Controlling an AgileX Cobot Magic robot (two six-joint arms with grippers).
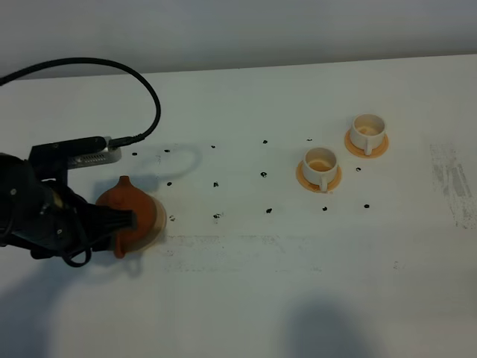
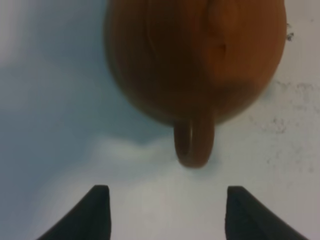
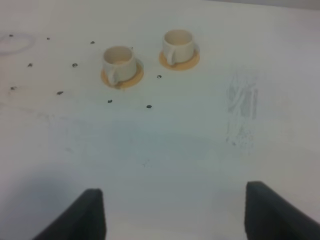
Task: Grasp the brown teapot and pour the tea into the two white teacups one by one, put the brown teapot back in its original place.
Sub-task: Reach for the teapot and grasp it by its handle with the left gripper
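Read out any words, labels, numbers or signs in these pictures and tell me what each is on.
None can be read. The teapot, the left cup, the right cup and the coaster bear no writing. The black marks on the table are too small and blurred to read as characters.

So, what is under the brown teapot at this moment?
A flat pale tan coaster lies under the brown teapot; only its edge shows, at the teapot's right in the high view. The teapot covers the rest, so its middle cannot be seen.
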